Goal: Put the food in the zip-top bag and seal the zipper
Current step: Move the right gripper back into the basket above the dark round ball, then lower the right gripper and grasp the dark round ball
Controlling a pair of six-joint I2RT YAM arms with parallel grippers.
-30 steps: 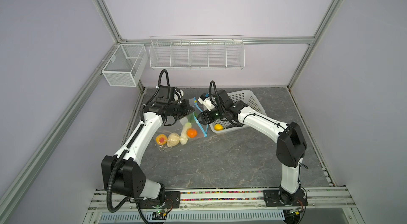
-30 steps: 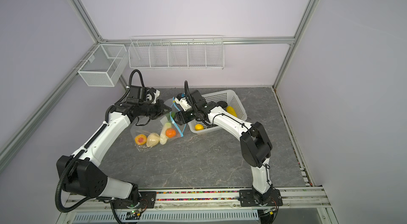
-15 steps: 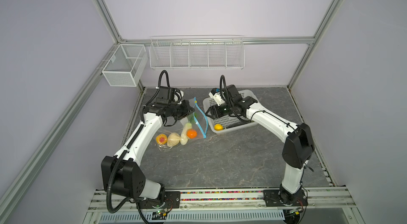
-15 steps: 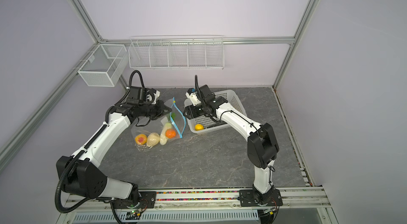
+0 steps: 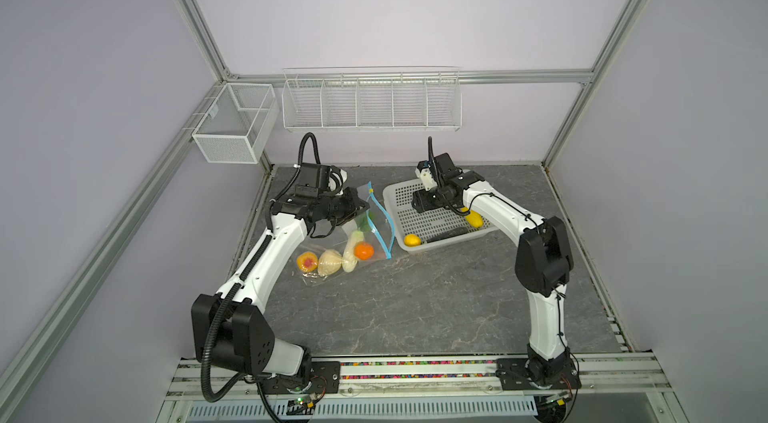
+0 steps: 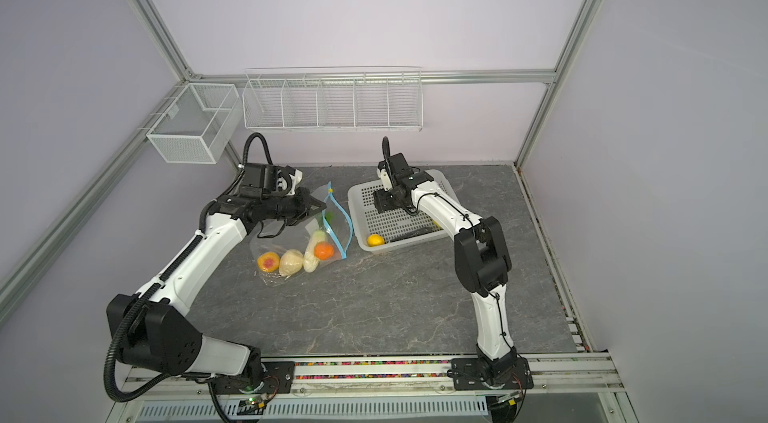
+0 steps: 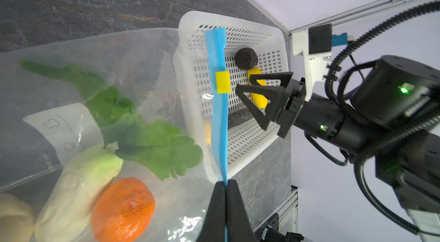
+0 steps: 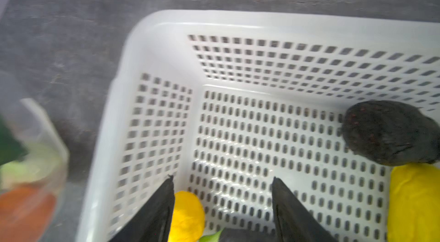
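Note:
The clear zip-top bag (image 5: 332,271) lies on the grey table with its mouth lifted. Inside it are an orange (image 5: 364,251), cream-white pieces (image 5: 330,262) and a green-leafed radish (image 7: 152,143). My left gripper (image 7: 225,183) is shut on the light-blue zipper (image 7: 220,119), below its yellow slider (image 7: 222,82). My right gripper (image 8: 222,179) hangs open and empty over the white basket (image 5: 388,192), right of the bag. In the basket lie a yellow round fruit (image 8: 188,214), a yellow corn-like piece (image 5: 473,219) and a dark round piece (image 8: 390,131).
A wire rack (image 5: 372,98) hangs on the back wall and a mesh box (image 5: 235,123) on the left rail. Both arm bases sit on the front rail (image 5: 415,371). Walls and frame posts close in the table's back and sides.
My right gripper has pulled back from the bag's mouth to above the basket. The left gripper still holds the zipper edge in the same place.

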